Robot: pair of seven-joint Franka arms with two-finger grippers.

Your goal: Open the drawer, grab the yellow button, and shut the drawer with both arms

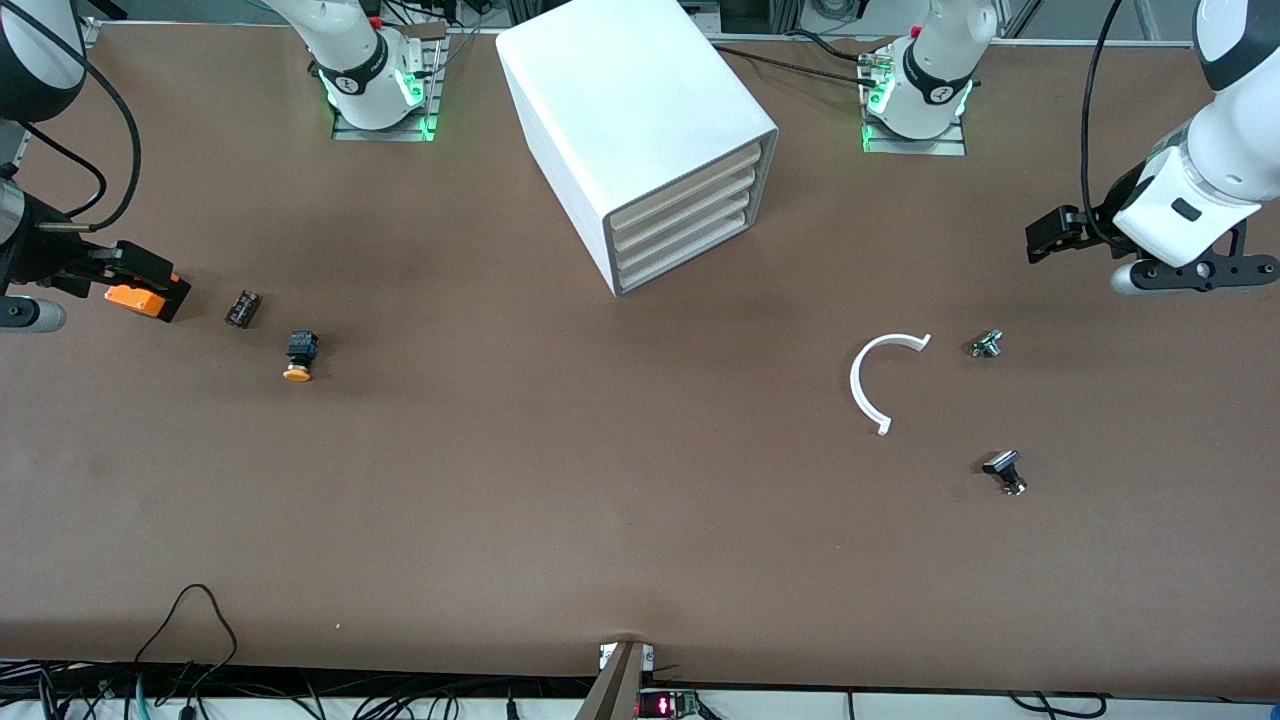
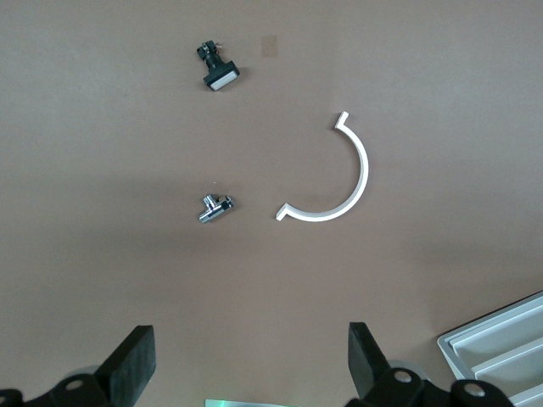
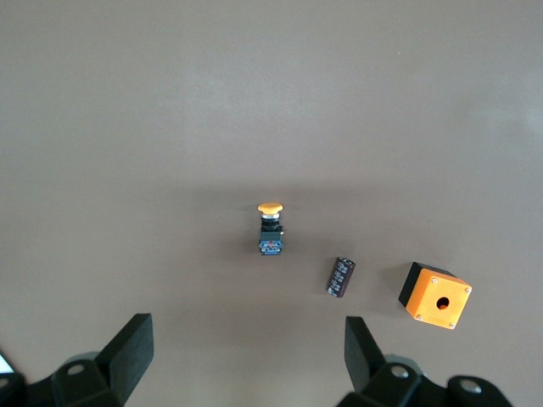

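The white cabinet (image 1: pixel 640 120) stands at the middle of the table near the arms' bases. Its uppermost drawer (image 1: pixel 688 177) is shut, like the three below it. The button (image 1: pixel 299 357), with an orange-yellow cap on a black body, lies on its side on the table toward the right arm's end; it also shows in the right wrist view (image 3: pixel 270 227). My right gripper (image 1: pixel 135 262) (image 3: pixel 246 339) hangs open and empty over that end of the table, apart from the button. My left gripper (image 1: pixel 1052 238) (image 2: pixel 250 348) hangs open and empty over the left arm's end.
An orange square box (image 1: pixel 138 298) (image 3: pixel 434 295) and a dark small cylinder (image 1: pixel 242 308) lie beside the button. A white half ring (image 1: pixel 880 380), a small metal piece (image 1: pixel 986 344) and a black-capped metal piece (image 1: pixel 1005 472) lie toward the left arm's end. A cabinet corner (image 2: pixel 501 343) shows in the left wrist view.
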